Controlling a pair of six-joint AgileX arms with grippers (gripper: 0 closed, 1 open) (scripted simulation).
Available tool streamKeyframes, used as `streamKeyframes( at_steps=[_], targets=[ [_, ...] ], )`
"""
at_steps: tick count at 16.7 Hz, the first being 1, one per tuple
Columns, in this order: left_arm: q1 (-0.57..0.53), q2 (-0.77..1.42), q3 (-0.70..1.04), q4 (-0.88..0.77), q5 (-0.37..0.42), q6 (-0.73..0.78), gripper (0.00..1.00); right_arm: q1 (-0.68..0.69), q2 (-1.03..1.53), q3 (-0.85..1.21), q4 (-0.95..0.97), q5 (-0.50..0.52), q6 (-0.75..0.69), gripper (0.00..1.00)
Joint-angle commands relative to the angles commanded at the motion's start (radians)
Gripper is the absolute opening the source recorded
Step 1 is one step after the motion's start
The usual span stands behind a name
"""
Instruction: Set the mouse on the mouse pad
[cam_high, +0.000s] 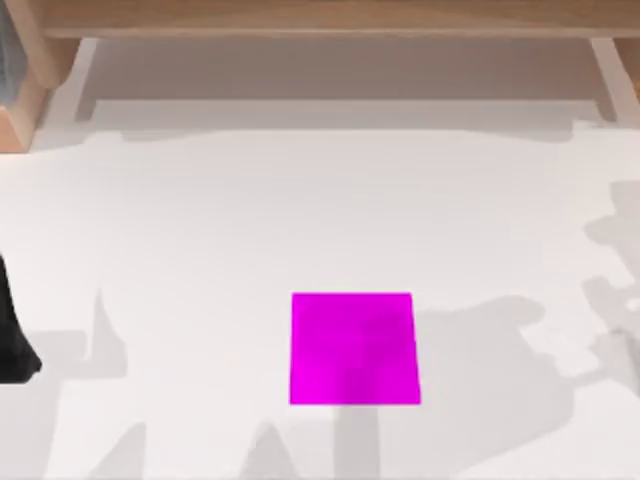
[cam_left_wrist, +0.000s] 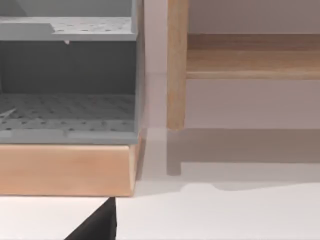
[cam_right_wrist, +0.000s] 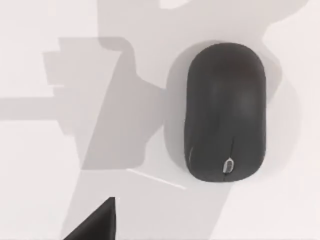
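At the far left edge of the top view, about two-thirds down the frame, a dark part of the left arm (cam_high: 12, 335) sits parked; whether its gripper is open or closed cannot be told. Its wrist camera looks toward a grey perforated shelf unit (cam_left_wrist: 67, 107) on a wooden base (cam_left_wrist: 65, 170), with a wooden post (cam_left_wrist: 176, 65) just beside it.

Moving rightward in the top view, the mouse pad (cam_high: 353, 348) lies flat on the white worktop (cam_high: 300, 210), in the lower middle of the frame, slightly right of centre, bare on top. Arm shadows fall across the worktop to its right, toward the right edge.

In the right wrist view the mouse (cam_right_wrist: 225, 112) rests on the worktop, a dark grey rounded body seen from directly above, its scroll wheel (cam_right_wrist: 228, 166) toward the lower end of the frame. A black wedge (cam_right_wrist: 95, 222) at the lower left of that view looks like part of the right arm's gripper, but its state cannot be told.

The mouse is probably light, rigid and smooth-shelled, so it could slip if pinched on the domed top. The better hold is likely across its narrow width, on the two long flanks near mid-length, with firm pressure. It is still apart from the pad and ungrasped.
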Motion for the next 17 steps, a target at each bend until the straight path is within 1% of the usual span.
streamKeyframes(
  at_steps=[4, 11, 14, 17],
  targets=[
    [0.000, 0.000, 0.000, 0.000, 0.000, 0.000, 1.00, -0.010, 0.137, 0.110, -0.090, 0.001, -0.033, 1.00],
    [0.000, 0.000, 0.000, 0.000, 0.000, 0.000, 1.00, -0.007, 0.149, 0.115, -0.092, 0.001, -0.034, 1.00],
    [0.000, 0.000, 0.000, 0.000, 0.000, 0.000, 1.00, -0.008, 0.179, 0.070, -0.022, 0.001, -0.032, 1.00],
    [0.000, 0.000, 0.000, 0.000, 0.000, 0.000, 1.00, -0.008, 0.241, -0.010, 0.131, 0.002, -0.031, 1.00]
  ],
)
